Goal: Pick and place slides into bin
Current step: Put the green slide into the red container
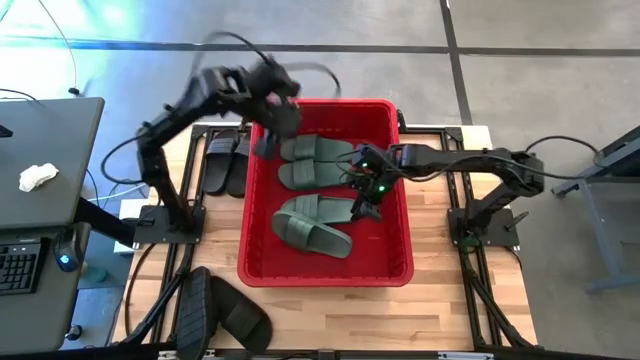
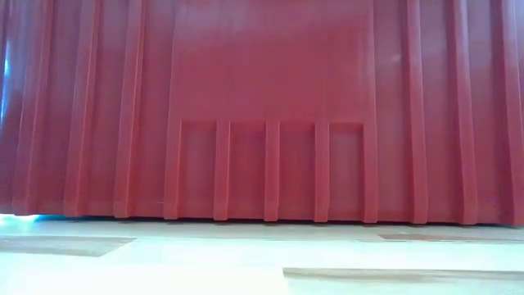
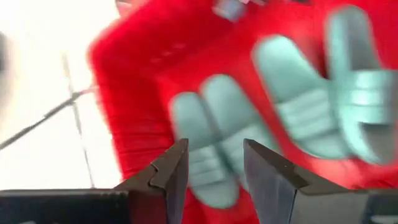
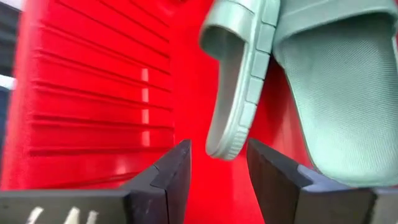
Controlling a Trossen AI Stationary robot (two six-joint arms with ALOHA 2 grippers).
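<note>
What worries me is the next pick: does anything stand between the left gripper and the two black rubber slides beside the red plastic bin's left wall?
Nothing visible does. The left gripper hangs open and empty over the far-left corner of the red plastic bin; the two black rubber slides lie uncovered on the table outside that wall.

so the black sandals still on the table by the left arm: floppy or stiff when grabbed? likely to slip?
Probably bendy rather than stiff: the black sandals look like moulded rubber, like the green sandals in the red bin. Likely light for their size. The wide strap gives the fingers an edge to pinch, so slipping seems unlikely, though a sandal may dangle and swing.
</note>
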